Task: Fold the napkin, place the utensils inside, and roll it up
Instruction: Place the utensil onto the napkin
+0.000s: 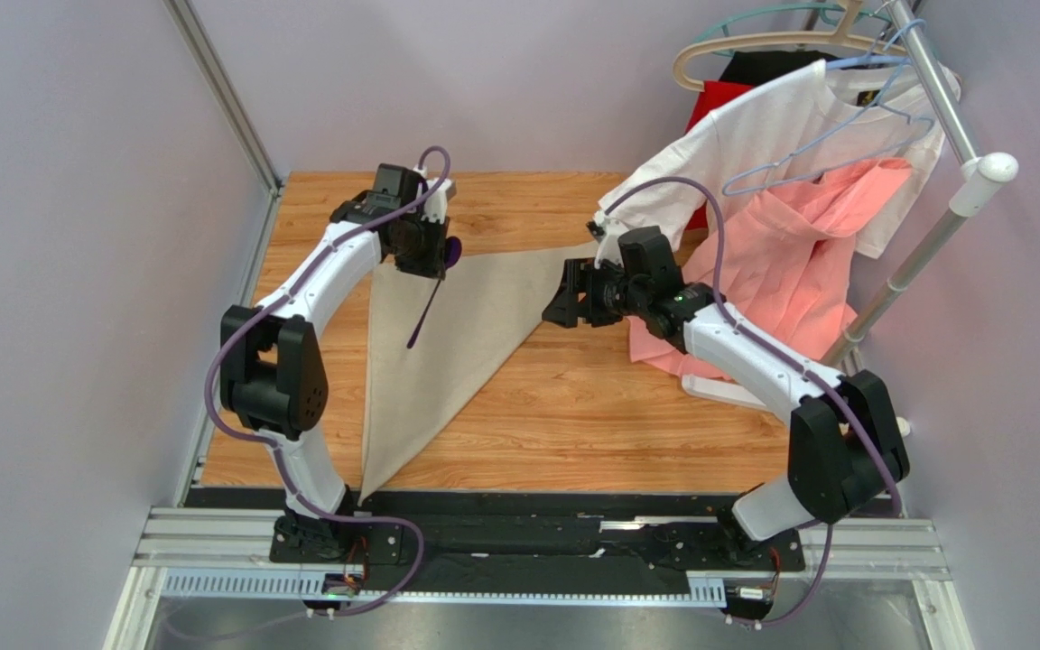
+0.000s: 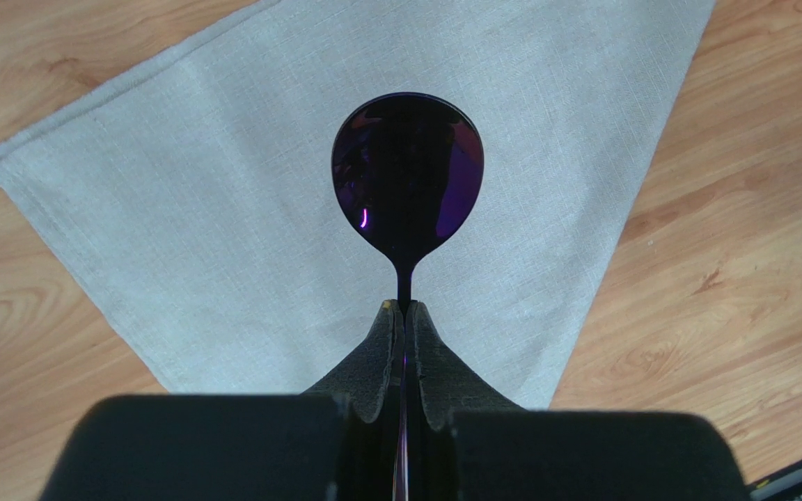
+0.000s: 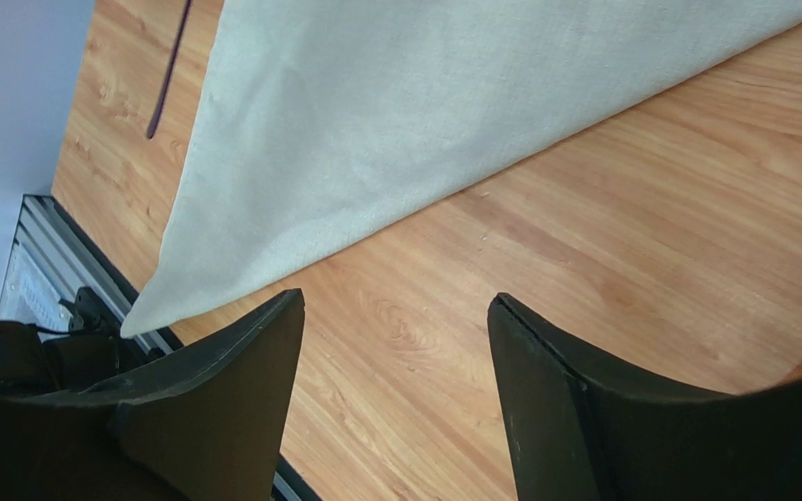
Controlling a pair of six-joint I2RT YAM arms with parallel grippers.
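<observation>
Spoon gripped over the folded napkin's far-left part, ready to be laid down.

The left fingers [image 2: 369, 365] are pressed shut on the thin neck of the spoon [image 2: 407, 172], just behind its glossy purple bowl. The spoon hangs above the napkin [image 2: 196, 209], which lies on the desk [image 1: 593, 406] as a flat folded triangle. In the top view the bowl sits at the far end and the handle slants toward the near edge, roughly along the cloth's left side; whether its tip touches the cloth I cannot tell. The left arm is clearly nearer, so I judge that lowering and releasing falls to it. Further right, the right fingers [image 3: 552, 397] are spread wide and hold nothing, over bare wood just beside the napkin's long diagonal edge, near its far-right corner.
</observation>
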